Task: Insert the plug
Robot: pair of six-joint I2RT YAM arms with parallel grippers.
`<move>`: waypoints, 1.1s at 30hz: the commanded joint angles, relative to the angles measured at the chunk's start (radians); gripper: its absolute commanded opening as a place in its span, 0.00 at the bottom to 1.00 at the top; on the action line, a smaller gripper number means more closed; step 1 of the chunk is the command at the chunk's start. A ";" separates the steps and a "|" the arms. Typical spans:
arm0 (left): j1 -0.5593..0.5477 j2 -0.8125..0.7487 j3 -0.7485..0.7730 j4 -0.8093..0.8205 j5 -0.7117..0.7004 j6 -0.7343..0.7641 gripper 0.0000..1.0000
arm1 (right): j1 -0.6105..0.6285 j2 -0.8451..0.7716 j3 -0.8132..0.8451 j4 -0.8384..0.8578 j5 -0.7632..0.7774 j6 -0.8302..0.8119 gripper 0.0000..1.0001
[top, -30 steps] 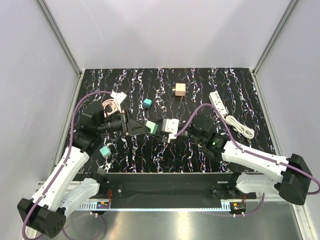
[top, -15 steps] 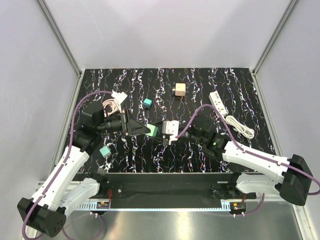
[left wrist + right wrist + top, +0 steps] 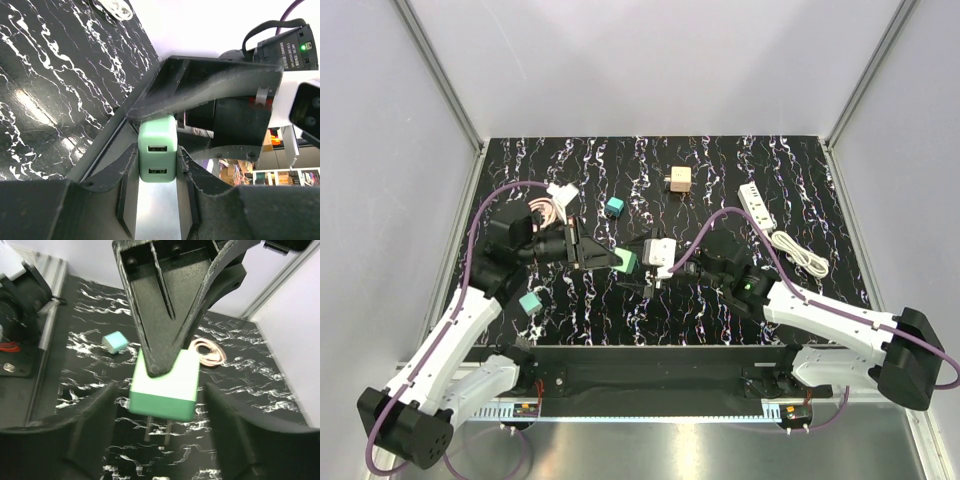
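A small teal-blue cube lies on the black marbled table (image 3: pixel 720 310) behind the grippers, and nothing touches it. My left gripper (image 3: pixel 618 260) (image 3: pixel 158 159) is shut on the plug, a mint-green charger cube (image 3: pixel 626 261) (image 3: pixel 157 149) with two USB ports, held above the table. In the right wrist view this green cube (image 3: pixel 163 385) shows two metal prongs pointing down. My right gripper (image 3: pixel 652 268) (image 3: pixel 161 416) stands open around it, with a gap on each side. The white power strip (image 3: pixel 757 205) lies at the right.
A tan-brown cube (image 3: pixel 679 180) sits at the back. A pale teal cube (image 3: pixel 529 302) (image 3: pixel 115 342) lies near the left arm. A pink coiled cable (image 3: pixel 541 212) (image 3: pixel 210 352) lies at the back left. The strip's white cord (image 3: pixel 801 250) coils at the right.
The left gripper has closed tight on the green cube. The right gripper's jaws have spread apart and let go of it. Both arms have hardly moved.
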 commanded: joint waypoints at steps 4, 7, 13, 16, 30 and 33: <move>0.043 0.034 0.132 -0.212 -0.206 0.211 0.00 | 0.005 -0.118 -0.052 0.104 0.067 0.155 1.00; 0.122 0.072 0.198 -0.330 -0.416 0.314 0.00 | 0.006 -0.208 -0.171 0.256 0.109 0.303 1.00; 0.276 0.265 0.254 -0.375 -0.788 0.581 0.00 | 0.005 -0.317 -0.288 0.303 0.271 0.433 1.00; 0.323 0.360 0.257 -0.340 -0.895 0.614 0.00 | 0.005 -0.368 -0.314 0.281 0.296 0.444 1.00; 0.400 0.560 0.238 -0.228 -1.070 0.686 0.00 | 0.006 -0.419 -0.377 0.303 0.331 0.443 1.00; 0.400 0.607 0.258 -0.226 -1.075 0.677 0.00 | 0.005 -0.413 -0.379 0.306 0.330 0.447 1.00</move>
